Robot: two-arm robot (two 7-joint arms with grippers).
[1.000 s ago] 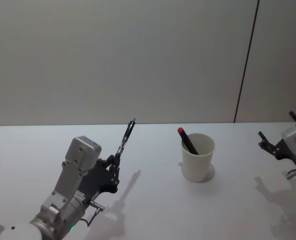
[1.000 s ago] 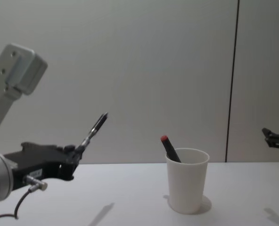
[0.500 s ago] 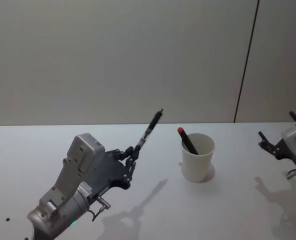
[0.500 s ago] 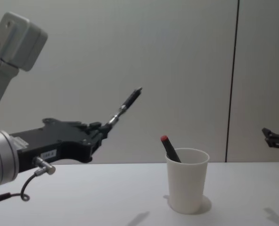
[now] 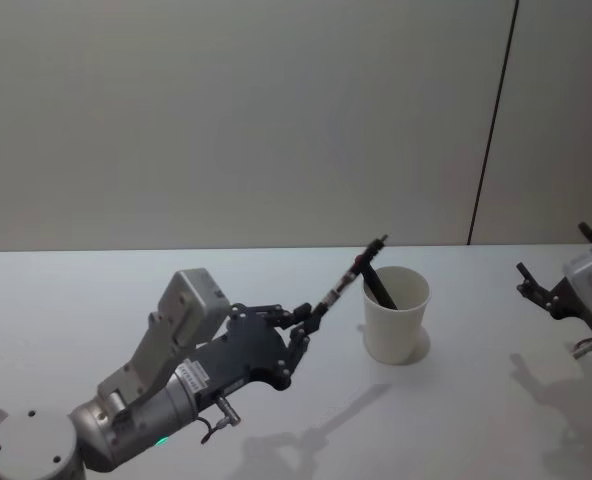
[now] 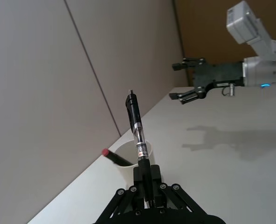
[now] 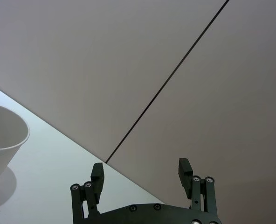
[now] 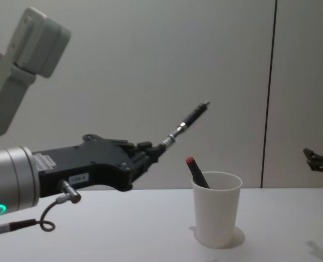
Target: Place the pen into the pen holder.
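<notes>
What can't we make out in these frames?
Chest view: lower part of the red-capped dark pen, hidden behind the white paper cup's wall.
Left wrist view: bottom end of the black clip pen, buried between the left gripper's fingers; its label print is too small.
Chest view: right gripper, cut by the right edge.

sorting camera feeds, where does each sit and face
Head: high, looking down at the table; left gripper holds the pen near the pen holder.
Chest: low, looking across; left gripper too.
Left wrist: past its gripper, along the pen toward the right gripper.
Right wrist: looks past its open gripper at the wall.
All four show the pen holder.
</notes>
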